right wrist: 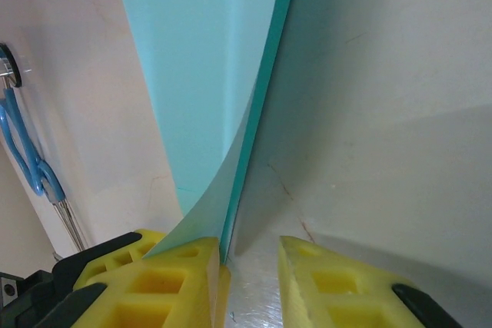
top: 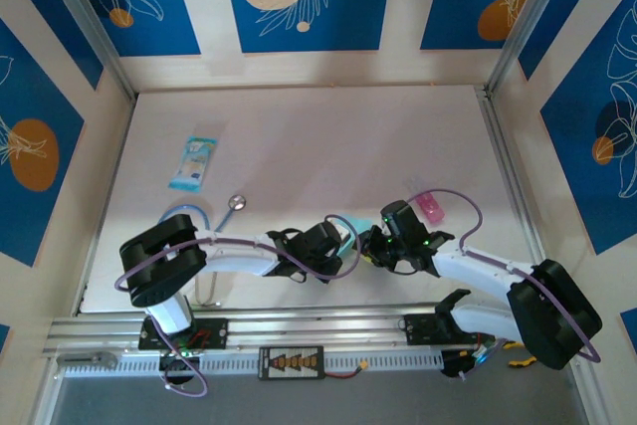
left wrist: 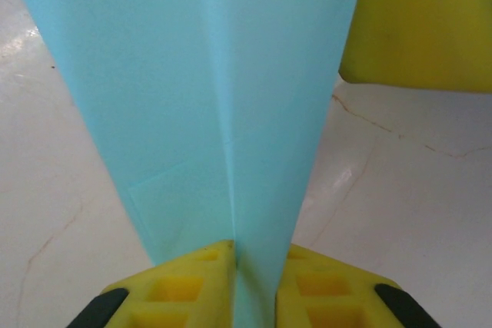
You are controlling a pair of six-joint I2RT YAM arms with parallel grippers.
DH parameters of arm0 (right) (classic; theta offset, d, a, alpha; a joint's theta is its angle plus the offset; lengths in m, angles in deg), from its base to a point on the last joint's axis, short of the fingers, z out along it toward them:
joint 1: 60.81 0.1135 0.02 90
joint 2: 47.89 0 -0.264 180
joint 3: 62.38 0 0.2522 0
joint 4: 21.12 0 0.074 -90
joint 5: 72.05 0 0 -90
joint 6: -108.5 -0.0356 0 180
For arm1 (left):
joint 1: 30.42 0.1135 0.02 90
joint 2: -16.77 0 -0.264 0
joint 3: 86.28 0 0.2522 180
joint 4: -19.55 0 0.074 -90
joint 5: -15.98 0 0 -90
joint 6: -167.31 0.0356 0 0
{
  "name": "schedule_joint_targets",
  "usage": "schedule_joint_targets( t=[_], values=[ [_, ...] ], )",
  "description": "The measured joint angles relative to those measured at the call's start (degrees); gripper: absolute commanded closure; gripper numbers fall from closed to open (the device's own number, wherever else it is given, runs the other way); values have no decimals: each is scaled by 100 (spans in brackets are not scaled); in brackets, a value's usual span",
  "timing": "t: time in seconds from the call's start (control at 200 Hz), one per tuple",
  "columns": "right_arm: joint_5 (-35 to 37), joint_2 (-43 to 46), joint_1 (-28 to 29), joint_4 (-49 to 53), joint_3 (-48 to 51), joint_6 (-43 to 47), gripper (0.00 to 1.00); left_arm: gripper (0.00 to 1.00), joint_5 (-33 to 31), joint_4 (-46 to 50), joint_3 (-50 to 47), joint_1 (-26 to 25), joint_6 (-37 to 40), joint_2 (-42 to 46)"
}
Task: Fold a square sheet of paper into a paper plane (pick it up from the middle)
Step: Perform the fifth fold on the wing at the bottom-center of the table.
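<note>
Plane (left wrist: 215,97): light-blue, folded, centre crease; at the near middle of the table (top: 299,136), between both grippers.
Left gripper (left wrist: 255,257): jaws part open around the plane at its crease.
Right gripper (right wrist: 247,247): jaws spread, the plane's edge against one finger (right wrist: 177,274).
Packet (top: 193,162): far left, well apart.

Far table (top: 318,136) lies free; nearer, packet (top: 193,162), stethoscope (right wrist: 50,186), pink item (top: 430,208) and paper plane (left wrist: 215,97) obstruct.
</note>
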Motion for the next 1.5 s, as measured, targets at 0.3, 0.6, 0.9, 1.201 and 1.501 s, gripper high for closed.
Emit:
schedule_joint_targets(
  t=[0.3, 0.6, 0.9, 1.201, 1.501],
  values=[
    [-2, 0, 39, -2, 0, 9, 75, 93, 74, -2, -2, 0, -2, -17],
    [-192, -109, 72, -328, -15, 153, 84, 81, 223, -173, -4, 4, -55, -81],
    [-262, -302, 72, -472, -22, 153, 85, 78, 282, -188, -151, 31, -81, 166],
    [-341, -446, 76, -564, -52, 151, 87, 78, 284, -210, -192, 33, -83, 243],
    [-356, -595, 114, -577, -83, 151, 88, 75, 284, -216, -192, 31, -85, 245]
  ],
)
